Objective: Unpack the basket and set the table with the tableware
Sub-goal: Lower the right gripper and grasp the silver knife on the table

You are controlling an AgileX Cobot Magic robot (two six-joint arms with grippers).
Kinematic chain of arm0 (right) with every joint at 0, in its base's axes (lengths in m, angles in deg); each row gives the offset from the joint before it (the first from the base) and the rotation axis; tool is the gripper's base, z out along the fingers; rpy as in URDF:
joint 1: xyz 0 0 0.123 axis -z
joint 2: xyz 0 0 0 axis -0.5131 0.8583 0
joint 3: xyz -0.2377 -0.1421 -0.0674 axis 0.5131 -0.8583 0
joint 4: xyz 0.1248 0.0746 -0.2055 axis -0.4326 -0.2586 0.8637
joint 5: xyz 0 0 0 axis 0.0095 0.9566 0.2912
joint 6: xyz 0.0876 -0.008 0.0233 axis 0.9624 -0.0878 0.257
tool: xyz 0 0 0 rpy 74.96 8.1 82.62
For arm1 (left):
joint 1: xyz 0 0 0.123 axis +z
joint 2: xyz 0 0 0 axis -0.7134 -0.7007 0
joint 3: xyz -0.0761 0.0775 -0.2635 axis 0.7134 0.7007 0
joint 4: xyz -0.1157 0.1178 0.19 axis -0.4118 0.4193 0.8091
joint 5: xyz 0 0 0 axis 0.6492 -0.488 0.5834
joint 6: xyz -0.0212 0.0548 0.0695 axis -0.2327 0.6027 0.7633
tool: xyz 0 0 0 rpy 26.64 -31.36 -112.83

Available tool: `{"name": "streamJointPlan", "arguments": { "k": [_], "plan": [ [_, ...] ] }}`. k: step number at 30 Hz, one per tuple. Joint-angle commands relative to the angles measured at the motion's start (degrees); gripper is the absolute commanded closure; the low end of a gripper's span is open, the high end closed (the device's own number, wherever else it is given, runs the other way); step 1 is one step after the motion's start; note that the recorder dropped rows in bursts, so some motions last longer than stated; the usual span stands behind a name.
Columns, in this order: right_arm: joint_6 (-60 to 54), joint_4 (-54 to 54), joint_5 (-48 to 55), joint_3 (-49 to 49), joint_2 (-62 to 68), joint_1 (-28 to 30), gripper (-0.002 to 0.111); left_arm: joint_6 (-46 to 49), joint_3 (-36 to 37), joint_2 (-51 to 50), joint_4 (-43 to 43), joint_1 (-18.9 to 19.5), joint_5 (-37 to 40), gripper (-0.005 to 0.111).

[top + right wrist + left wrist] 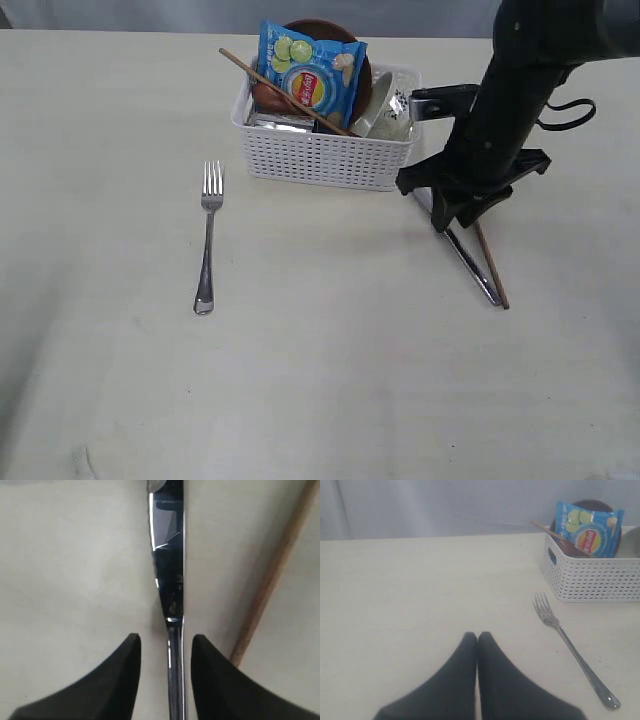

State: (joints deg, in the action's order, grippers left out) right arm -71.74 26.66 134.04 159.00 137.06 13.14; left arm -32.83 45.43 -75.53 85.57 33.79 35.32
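While the right end effector (166, 639) stands apart around the knife (167, 570), the left end effector (477, 636) is together; the fork (208, 235) lies eight o'clock from the basket (320, 160).

The cream table (320, 380) carries a white basket (325, 158) at the far middle. A steel fork (208, 240) lies to the left and nearer, with its prongs pointing far. On the right, a knife (475, 270) and one wooden chopstick (493, 268) lie just beside each other, and their near ends almost meet.
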Motion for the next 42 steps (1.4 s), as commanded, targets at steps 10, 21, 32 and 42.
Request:
{"name": "streamJointPlan", "arguments": {
  "k": [10,21,32,42],
  "plan": [
    [-0.7,0.4,-7.6,-5.2,-0.5,0.1,0.075,-0.2,0.2,0.1,0.5,-0.3,-0.6,0.107],
    [-0.5,1.2,-9.3,-6.5,-0.5,0.1,0.075,-0.2,0.2,0.1,0.5,-0.3,-0.6,0.107],
    [8.5,12.1,-10.8,-6.5,-0.5,-4.8,0.075,-0.2,0.2,0.1,0.5,-0.3,-0.6,0.107],
    [8.5,12.3,-10.6,-6.5,-0.5,-5.3,0.108,-0.2,0.2,0.1,0.5,-0.3,-0.6,0.107]
  ]
}}
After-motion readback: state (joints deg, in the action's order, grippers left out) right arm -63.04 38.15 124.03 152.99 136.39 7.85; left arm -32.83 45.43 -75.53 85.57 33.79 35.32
